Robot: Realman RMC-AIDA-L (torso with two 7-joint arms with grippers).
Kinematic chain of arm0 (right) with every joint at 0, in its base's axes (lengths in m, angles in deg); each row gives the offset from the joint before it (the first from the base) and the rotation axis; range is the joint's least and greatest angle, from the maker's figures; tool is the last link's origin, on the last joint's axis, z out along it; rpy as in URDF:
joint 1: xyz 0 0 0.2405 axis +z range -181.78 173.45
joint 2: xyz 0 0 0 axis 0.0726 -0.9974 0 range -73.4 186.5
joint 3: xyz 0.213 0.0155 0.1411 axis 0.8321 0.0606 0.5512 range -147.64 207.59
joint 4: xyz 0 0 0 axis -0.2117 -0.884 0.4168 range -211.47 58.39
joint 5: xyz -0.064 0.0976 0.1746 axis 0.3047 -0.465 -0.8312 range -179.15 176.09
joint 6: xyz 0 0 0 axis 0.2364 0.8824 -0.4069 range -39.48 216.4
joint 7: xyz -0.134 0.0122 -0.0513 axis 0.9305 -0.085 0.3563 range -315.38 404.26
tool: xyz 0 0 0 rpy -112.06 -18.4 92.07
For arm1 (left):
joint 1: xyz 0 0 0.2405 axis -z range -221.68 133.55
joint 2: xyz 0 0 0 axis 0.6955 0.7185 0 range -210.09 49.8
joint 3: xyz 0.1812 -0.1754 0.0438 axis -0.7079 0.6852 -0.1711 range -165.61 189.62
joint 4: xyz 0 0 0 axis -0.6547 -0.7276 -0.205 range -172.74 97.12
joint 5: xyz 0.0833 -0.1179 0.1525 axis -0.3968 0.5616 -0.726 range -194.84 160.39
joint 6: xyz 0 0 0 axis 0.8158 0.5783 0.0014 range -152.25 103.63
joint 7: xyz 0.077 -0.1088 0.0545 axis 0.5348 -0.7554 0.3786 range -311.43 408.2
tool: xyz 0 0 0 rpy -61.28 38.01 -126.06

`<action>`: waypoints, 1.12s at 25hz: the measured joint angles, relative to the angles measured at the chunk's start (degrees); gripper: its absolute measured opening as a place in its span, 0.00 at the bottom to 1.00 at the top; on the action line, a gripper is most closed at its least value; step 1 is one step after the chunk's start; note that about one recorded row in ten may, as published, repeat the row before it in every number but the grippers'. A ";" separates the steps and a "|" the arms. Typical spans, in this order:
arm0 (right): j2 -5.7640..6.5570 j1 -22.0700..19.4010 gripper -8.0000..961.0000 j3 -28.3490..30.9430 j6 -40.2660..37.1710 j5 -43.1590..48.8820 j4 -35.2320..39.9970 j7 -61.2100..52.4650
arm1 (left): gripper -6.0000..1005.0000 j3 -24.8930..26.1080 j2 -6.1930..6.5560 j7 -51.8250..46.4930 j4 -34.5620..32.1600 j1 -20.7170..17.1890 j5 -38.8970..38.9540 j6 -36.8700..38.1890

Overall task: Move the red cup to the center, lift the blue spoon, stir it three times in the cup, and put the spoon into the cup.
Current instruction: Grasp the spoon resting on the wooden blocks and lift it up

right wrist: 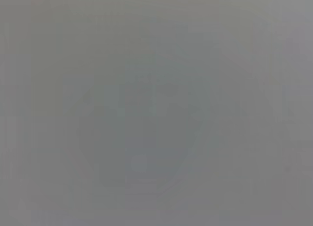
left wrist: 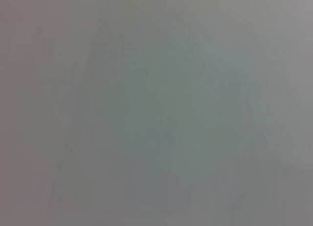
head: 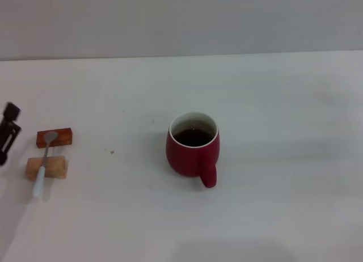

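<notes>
The red cup (head: 192, 149) stands upright near the middle of the white table, holding dark liquid, with its handle turned toward the near edge. At the left lies the blue spoon (head: 43, 168). Its grey bowl rests on a reddish-brown wooden block (head: 62, 137) and its pale handle crosses a lighter wooden block (head: 55, 169). My left gripper (head: 8, 130) shows at the far left edge, just left of the blocks and apart from the spoon. The right gripper is out of view. Both wrist views show only a blank grey surface.
The white table (head: 272, 103) stretches wide around the cup and ends at a grey wall behind. A small reddish speck (head: 112, 152) lies between the blocks and the cup.
</notes>
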 joint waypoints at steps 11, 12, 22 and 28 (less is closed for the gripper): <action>0.01 1.41 0.47 10.37 0.54 -0.27 -0.18 1.19 | 0.80 -7.79 0.45 -3.13 0.77 -3.89 0.01 -0.79; -0.02 1.42 0.46 11.02 0.25 -0.28 -0.21 1.11 | 0.80 -7.94 0.46 -3.13 0.84 -4.70 0.01 -1.19; -0.17 1.40 0.47 11.66 -1.31 -0.32 -1.23 1.02 | 0.80 -9.64 0.01 -3.21 3.41 -5.68 0.01 -3.16; -0.17 1.34 0.46 11.70 -1.72 -0.32 -1.43 1.02 | 0.80 -11.92 -0.06 -3.59 3.85 -5.61 0.01 -3.78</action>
